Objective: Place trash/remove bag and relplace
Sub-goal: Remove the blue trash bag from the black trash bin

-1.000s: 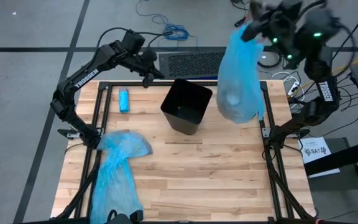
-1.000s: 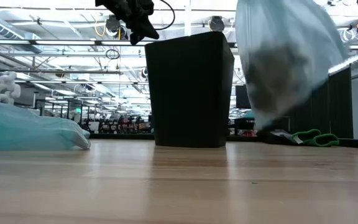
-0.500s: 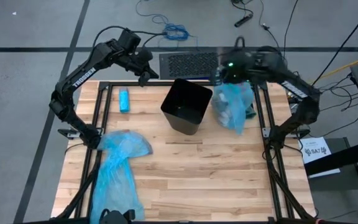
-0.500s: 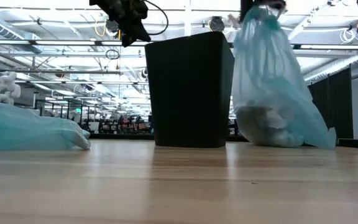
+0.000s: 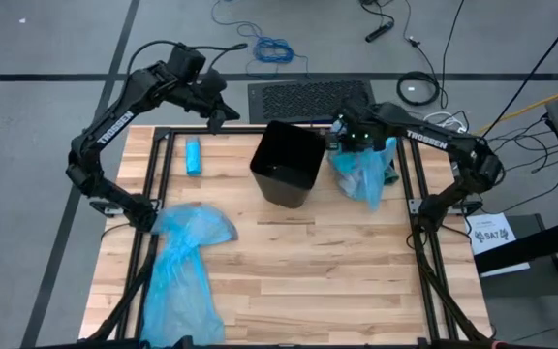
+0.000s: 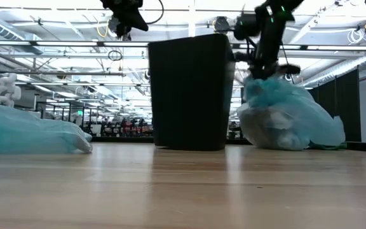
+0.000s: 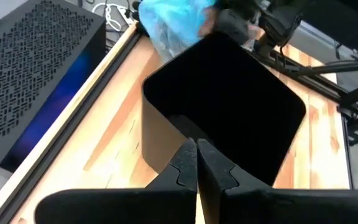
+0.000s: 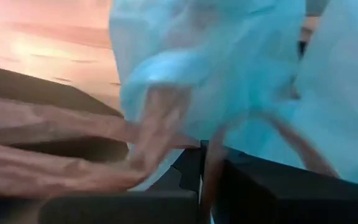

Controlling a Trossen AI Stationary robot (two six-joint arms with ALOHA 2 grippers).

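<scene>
Trash bag (image 5: 360, 173) apparently pinched in right fingers (image 8: 197, 177).

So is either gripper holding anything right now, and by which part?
The right gripper grips the filled blue bag by its gathered top; the left gripper holds nothing.

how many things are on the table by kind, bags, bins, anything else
blue plastic bags: 2, a filled bag beside the bin, gripped by the right gripper, and a loose bag lying flat
black bin: 1
small blue oblong object: 1
dark green-handled object: 1
total: 5
</scene>
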